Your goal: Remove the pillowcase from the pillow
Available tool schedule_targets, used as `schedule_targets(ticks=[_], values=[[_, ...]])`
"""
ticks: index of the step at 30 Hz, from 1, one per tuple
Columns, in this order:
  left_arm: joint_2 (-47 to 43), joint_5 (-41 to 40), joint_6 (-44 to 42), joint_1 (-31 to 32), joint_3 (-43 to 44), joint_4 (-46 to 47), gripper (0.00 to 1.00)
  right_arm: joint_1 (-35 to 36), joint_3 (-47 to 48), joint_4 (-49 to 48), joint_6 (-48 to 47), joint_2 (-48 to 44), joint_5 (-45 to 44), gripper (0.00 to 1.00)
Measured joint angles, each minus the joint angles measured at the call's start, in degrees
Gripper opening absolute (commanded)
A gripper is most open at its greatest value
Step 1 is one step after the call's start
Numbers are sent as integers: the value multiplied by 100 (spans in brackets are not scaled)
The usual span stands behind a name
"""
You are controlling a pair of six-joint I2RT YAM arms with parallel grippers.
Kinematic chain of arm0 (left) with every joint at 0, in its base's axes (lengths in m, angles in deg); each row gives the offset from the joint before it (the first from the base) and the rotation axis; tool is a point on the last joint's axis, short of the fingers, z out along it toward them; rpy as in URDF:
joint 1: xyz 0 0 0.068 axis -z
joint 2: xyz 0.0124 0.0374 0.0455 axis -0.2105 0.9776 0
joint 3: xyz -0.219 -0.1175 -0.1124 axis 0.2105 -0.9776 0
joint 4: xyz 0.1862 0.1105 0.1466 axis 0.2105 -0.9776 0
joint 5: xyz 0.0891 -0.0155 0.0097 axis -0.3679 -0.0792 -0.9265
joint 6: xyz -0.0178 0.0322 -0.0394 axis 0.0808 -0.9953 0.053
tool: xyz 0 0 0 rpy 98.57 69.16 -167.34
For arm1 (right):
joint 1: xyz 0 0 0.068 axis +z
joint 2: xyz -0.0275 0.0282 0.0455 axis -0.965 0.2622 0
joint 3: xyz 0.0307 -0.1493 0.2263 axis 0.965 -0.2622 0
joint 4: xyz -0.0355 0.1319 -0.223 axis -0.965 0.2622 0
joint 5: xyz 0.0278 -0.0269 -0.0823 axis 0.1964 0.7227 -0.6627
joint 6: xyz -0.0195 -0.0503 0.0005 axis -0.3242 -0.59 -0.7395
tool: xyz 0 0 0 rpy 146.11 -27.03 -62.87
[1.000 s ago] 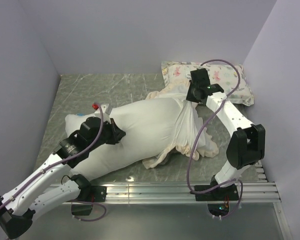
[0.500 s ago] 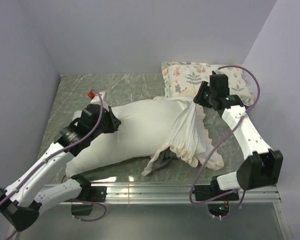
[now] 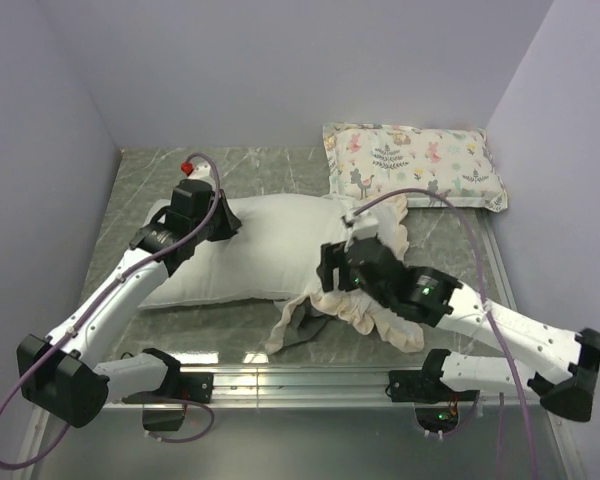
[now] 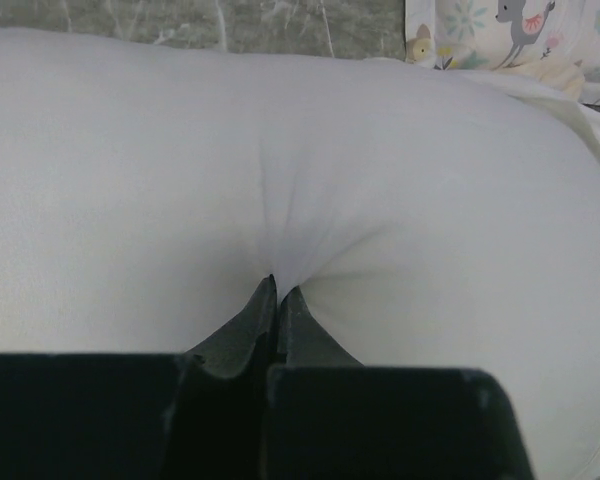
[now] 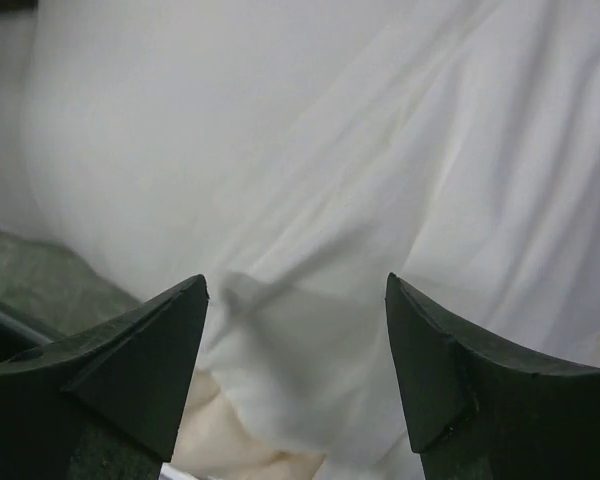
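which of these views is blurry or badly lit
Top external: mostly sharp, but the moving right gripper is blurred, with bright glare at the table's near edge. Left wrist: the pillow is a washed-out white with little texture, the left gripper dark and soft. Right wrist: dim, the pillowcase slightly blurred, the right gripper near silhouette.

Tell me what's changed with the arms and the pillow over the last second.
The right gripper let go of the pillowcase and swung from beside the printed pillow back to the near side, now open over the fabric. The left gripper dragged the pillow toward the far left. Unchanged: left gripper pinching the pillow; printed pillow in place.
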Motion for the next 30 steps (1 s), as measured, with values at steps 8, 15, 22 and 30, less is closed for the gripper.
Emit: schedule_targets(ticks=[8, 15, 22, 30], values=[[466, 474, -46, -328, 155, 155, 0, 1849, 173, 787, 693, 1137, -1486, 87], [664, 903, -72, -767, 387, 205, 1, 2085, 708, 1563, 1137, 1998, -2369, 35], [605, 1856, -68, -2111, 402, 76, 1, 2059, 490, 1847, 1626, 1779, -2669, 5], [428, 2428, 85, -2726, 400, -42, 1, 1156, -240, 1523, 1725, 317, -2308, 0]])
